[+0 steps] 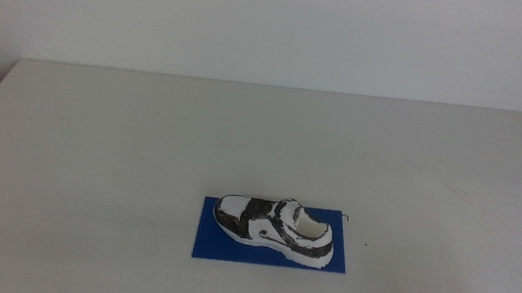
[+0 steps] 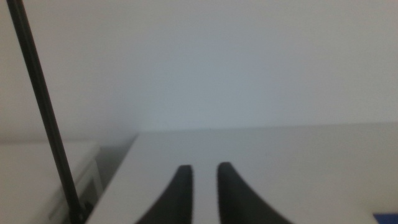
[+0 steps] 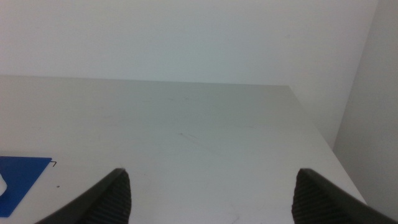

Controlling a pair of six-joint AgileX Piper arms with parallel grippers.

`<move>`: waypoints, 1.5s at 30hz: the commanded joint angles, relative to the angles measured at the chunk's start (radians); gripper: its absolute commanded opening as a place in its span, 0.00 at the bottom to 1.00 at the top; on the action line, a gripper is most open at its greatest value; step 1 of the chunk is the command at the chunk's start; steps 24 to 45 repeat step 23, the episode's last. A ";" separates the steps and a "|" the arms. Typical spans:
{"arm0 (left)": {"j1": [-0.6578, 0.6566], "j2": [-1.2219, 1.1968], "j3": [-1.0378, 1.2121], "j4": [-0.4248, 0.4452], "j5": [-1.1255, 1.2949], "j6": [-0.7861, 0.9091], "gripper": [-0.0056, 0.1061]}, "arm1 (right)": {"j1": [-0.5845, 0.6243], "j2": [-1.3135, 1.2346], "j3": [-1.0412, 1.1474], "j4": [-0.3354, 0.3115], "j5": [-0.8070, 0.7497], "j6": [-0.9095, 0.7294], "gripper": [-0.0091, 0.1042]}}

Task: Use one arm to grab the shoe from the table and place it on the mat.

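The sneaker [image 1: 276,230] is lying lengthwise on the blue mat [image 1: 210,244], near the table's [image 1: 93,147] front edge, suggesting placement is done. The right gripper [image 3: 211,193], jaws spread wide, is waiting clear; the left gripper [image 2: 204,196], jaws nearly together and empty, is still moving.

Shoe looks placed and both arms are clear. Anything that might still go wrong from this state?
Little, in my judgement. The shoe lies on the mat, but its heel sits near the mat's right edge, so a nudge might push it off. The right gripper waits wide open well to the right of the mat; the left gripper, nearly closed, is still moving, off to the side.
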State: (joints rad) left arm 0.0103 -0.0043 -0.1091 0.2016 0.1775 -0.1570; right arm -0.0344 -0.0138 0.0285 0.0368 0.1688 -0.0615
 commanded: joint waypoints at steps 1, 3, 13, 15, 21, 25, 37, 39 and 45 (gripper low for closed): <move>0.002 -0.016 0.014 -0.008 -0.077 -0.054 0.31 | -0.005 -0.021 -0.010 -0.008 -0.079 -0.013 0.67; 0.002 -0.031 0.045 -0.009 -0.078 -0.055 0.45 | -0.005 -0.021 -0.010 -0.008 -0.079 -0.013 0.67; 0.002 -0.034 0.141 -0.010 -0.064 -0.189 0.78 | -0.005 -0.021 -0.010 -0.008 -0.079 -0.013 0.67; 0.002 -0.034 0.141 -0.010 -0.053 -0.189 0.78 | -0.005 -0.021 -0.010 -0.008 -0.079 -0.013 0.67; 0.002 -0.034 0.141 -0.010 -0.045 -0.189 0.78 | -0.005 -0.021 -0.010 -0.008 -0.079 -0.013 0.67; 0.002 -0.033 0.141 -0.010 -0.046 -0.189 0.78 | -0.005 -0.021 -0.010 -0.008 -0.079 -0.013 0.67; 0.002 -0.033 0.141 -0.010 -0.046 -0.189 0.78 | -0.005 -0.021 -0.010 -0.008 -0.079 -0.013 0.67; 0.002 -0.033 0.141 -0.010 -0.046 -0.189 0.78 | -0.005 -0.021 -0.010 -0.008 -0.079 -0.013 0.67; 0.002 -0.033 0.141 -0.010 -0.046 -0.189 0.78 | -0.005 -0.021 -0.010 -0.008 -0.079 -0.013 0.67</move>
